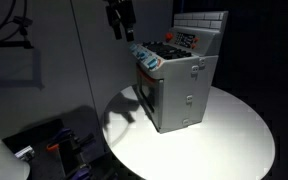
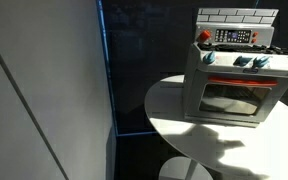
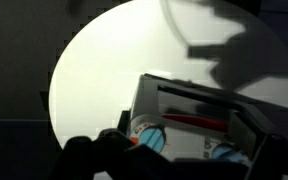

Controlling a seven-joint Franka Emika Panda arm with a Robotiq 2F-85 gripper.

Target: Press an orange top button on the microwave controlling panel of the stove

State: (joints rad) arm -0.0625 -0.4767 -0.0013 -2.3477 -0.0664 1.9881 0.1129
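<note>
Arm hangs down from the top centre of an exterior view, its gripper [image 1: 121,34] above the toy stove [image 1: 179,85] on the round white table [image 1: 234,135], touching nothing. Jaws stand apart, empty. The orange button [image 2: 205,36] sits at the right end of the control panel [image 2: 234,37], upper right of frame

We find open air above the stove [image 1: 179,90], where the claw [image 1: 120,34] hangs. At the stove's rear its tiled back panel [image 1: 209,20] rises as a barrier. Beside the stove the table [image 1: 239,130] lies open.
</note>
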